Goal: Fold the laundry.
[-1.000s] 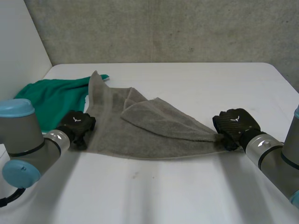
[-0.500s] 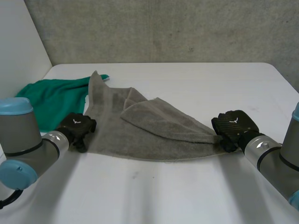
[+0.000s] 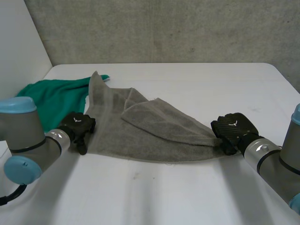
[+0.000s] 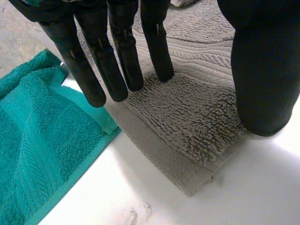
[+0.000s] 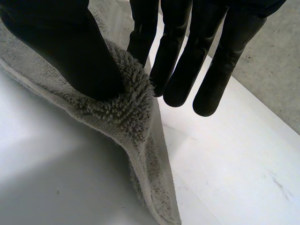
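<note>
A grey towel [image 3: 140, 133] lies rumpled across the middle of the white table [image 3: 197, 84], with its right part folded over itself. My left hand [image 3: 77, 125] is at the towel's near left corner. In the left wrist view that hand [image 4: 117, 51] is open: straight fingers reach down to the grey towel [image 4: 187, 126] and the thumb stands well apart from them, with the corner lying flat below. My right hand [image 3: 232, 129] is at the towel's right tip. In its own wrist view the right hand [image 5: 61, 47] pinches the grey towel [image 5: 129, 112] between thumb and a finger.
A green towel [image 3: 51, 101] lies bunched at the table's left edge, right beside my left hand, and its hem [image 4: 42, 140] runs under the grey towel's corner. A concrete wall [image 3: 164, 28] stands behind the table. Bare tabletop [image 3: 154, 192] stretches along the front.
My right hand has barely moved and still holds the towel's tip. My left hand has shifted slightly at the left corner, its fingers drawing in somewhat.
</note>
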